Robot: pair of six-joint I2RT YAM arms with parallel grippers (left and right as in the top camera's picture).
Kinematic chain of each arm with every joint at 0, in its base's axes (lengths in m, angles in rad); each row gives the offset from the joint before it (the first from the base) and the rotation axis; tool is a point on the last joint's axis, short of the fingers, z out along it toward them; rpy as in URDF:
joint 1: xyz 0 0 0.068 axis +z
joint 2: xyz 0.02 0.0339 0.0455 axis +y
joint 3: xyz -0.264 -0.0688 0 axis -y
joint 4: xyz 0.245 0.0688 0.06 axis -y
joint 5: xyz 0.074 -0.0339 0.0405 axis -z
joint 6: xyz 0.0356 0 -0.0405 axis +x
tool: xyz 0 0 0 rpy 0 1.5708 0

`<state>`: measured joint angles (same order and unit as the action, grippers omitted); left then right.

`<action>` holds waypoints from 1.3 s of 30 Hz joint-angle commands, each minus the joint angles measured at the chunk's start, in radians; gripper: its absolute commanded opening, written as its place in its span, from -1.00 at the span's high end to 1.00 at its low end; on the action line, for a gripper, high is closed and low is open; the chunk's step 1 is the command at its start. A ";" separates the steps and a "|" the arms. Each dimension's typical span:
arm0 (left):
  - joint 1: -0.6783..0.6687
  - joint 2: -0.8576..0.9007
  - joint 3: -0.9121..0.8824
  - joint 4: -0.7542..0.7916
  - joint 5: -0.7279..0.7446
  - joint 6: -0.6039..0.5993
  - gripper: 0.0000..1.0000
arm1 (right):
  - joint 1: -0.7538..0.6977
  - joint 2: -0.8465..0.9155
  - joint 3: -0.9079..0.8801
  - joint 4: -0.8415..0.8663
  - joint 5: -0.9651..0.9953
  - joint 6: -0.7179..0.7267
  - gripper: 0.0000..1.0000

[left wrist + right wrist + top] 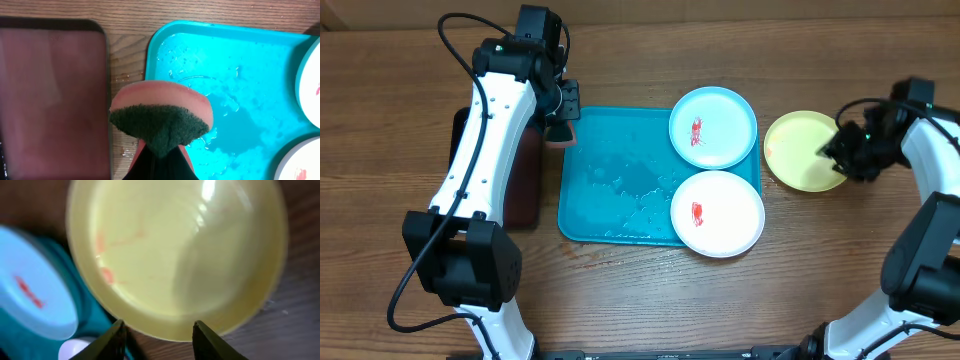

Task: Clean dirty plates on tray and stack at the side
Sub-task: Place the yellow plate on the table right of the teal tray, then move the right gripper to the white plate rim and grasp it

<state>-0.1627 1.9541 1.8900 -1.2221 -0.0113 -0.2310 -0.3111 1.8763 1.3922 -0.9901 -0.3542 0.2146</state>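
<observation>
The turquoise tray (610, 180) holds a pale cyan plate (713, 127) and a white plate (717, 213) at its right end, each with a red smear. A yellow-green plate (802, 150) lies on the table right of the tray, with faint red smears in the right wrist view (175, 255). My left gripper (561, 125) is shut on a pink sponge with a dark green pad (160, 120), above the tray's left edge (152, 55). My right gripper (842, 152) is open and empty at the yellow-green plate's right rim (157, 337).
A small black tray with a dark-red inside (525, 180) stands left of the turquoise tray, mostly under my left arm; it fills the left of the left wrist view (50, 95). Water drops lie on the turquoise tray (235, 105) and the wood beside it.
</observation>
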 commanded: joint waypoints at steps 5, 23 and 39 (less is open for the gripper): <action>0.002 0.000 -0.004 0.011 0.011 -0.009 0.91 | 0.159 -0.021 -0.006 0.033 0.045 -0.145 0.10; 0.003 0.000 -0.004 0.012 0.011 -0.009 0.91 | 0.321 -0.017 -0.171 0.197 0.110 -0.145 0.34; 0.003 0.000 -0.004 0.011 0.011 -0.009 0.91 | 0.349 -0.017 -0.279 0.346 0.145 -0.136 0.63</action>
<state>-0.1627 1.9541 1.8900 -1.2121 -0.0113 -0.2337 0.0345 1.8736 1.1332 -0.6544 -0.2237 0.0776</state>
